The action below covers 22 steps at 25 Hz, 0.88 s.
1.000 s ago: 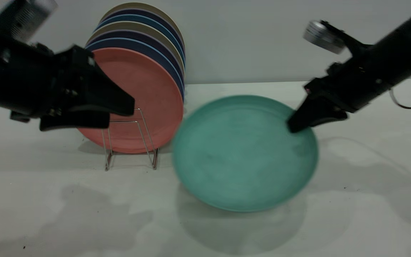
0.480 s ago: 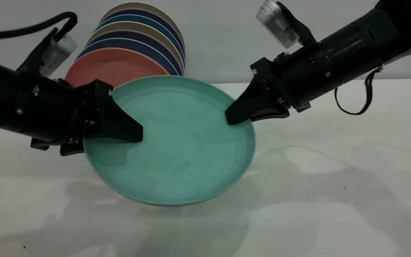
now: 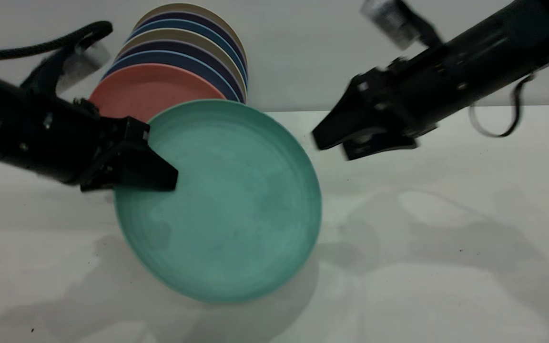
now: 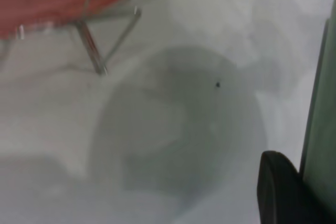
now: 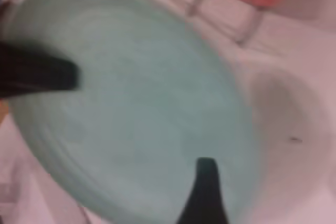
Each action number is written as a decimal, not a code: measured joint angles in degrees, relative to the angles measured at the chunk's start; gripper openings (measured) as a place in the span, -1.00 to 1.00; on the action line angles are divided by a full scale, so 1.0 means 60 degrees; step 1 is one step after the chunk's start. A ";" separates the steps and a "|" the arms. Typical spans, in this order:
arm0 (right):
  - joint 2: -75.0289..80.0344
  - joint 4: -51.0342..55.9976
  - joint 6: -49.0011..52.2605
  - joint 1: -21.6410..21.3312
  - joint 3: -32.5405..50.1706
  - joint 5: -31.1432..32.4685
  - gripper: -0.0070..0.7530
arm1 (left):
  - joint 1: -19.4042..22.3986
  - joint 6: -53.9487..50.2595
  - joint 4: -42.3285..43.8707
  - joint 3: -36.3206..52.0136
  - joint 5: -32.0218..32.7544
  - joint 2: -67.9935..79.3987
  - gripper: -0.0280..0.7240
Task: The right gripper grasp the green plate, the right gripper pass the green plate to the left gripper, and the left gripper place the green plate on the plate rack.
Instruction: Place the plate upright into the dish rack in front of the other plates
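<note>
Left gripper (image 3: 160, 174), black with blocky tips, is clamped on the left rim of the round teal-green matte plate (image 3: 222, 205), which it holds clear of the white table (image 3: 446, 267), tilted face-out, just in front of the racked salmon-pink plate (image 3: 146, 88) and dark blue plates (image 3: 184, 62). Right gripper (image 3: 331, 143), black with a silver cylinder, stands apart from the plate's far rim, jaws parted and empty. Judged stiff, light and smooth-surfaced, the plate is best pinched across its low raised rim; a single-edge hold may let it swing. Left arm reaches in slanting down from the side. Thin silver wire rack (image 4: 94, 51) shows only at the two wrists.
</note>
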 joint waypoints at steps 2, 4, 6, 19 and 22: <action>-0.0197 -0.0602 0.0392 -0.0467 0.0000 0.0024 0.90 | 0.0000 -0.0028 0.0984 -0.0444 -0.0048 -0.0327 -0.64; -0.0339 -0.1095 0.0754 -0.0883 0.0000 0.0093 0.88 | 0.0000 -0.0228 0.1987 -0.0945 -0.0002 -0.0582 -0.64; -0.0398 -0.1636 0.1122 -0.1234 0.0000 0.0162 0.81 | 0.0000 -0.0524 0.3287 -0.1528 0.0294 -0.0736 -0.64; -0.0398 -0.2667 0.1691 -0.1781 0.0000 0.0150 0.51 | -0.0018 -0.1436 1.1584 -0.5421 0.2716 -0.0775 -0.64; -0.0398 -0.2669 0.1691 -0.1792 0.0000 0.0141 0.51 | -0.0060 -0.1139 1.2001 -0.5478 0.1882 -0.0787 -0.64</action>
